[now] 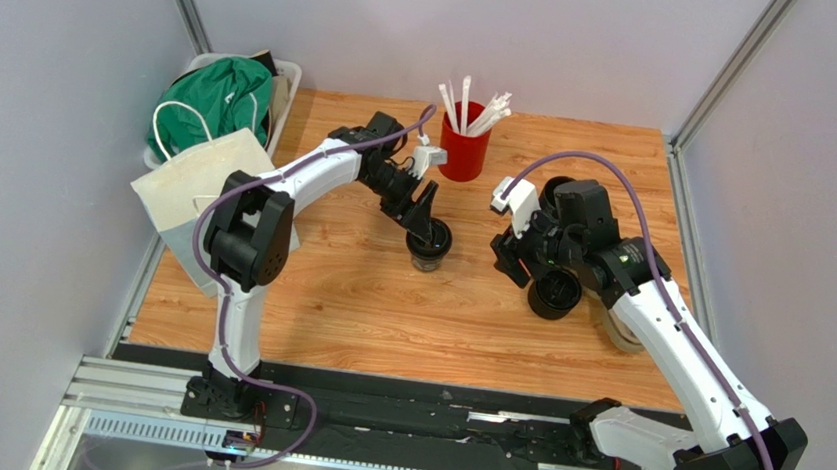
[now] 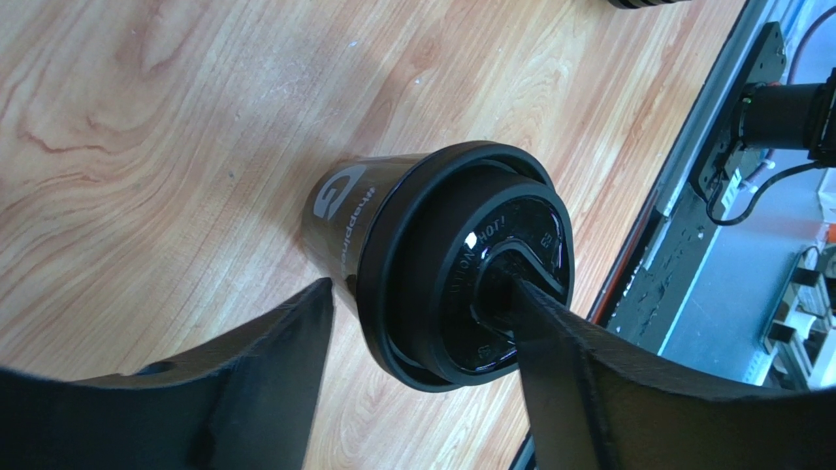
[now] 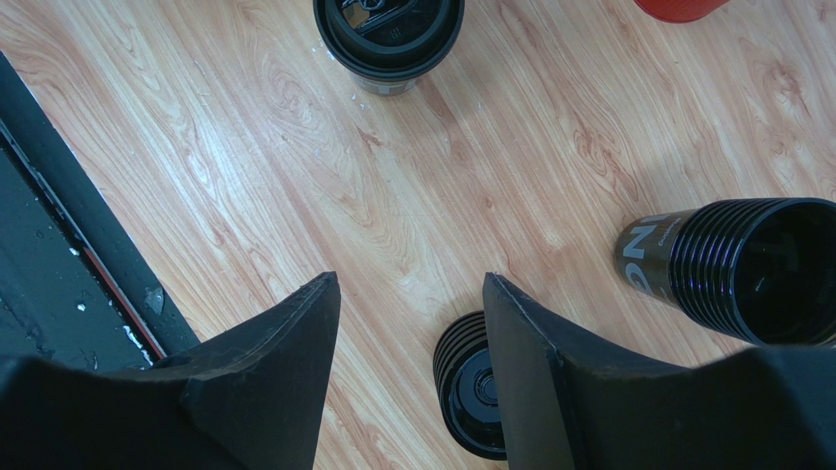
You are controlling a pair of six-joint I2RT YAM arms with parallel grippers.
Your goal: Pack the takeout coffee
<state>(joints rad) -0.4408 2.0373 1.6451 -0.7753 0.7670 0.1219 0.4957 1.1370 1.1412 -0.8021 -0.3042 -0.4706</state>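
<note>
On the worktop, your left gripper is straddling the coffee cup, spread, one finger riding the lid; be centring it before squeezing below the rim.

Shiny black plastic on smooth pale wood

The counter is light wood-grain board with a smooth, faintly satin face. The lidded coffee cup has a smoky, see-through plastic wall with white print. Its lid is glossy moulded black plastic, with raised lettering that catches the light. The left hand has dull, slightly grainy black plastic fingers. The red cup looks like smooth plastic, the white bag like creased matt paper, and the green bundle like soft cloth.
</note>
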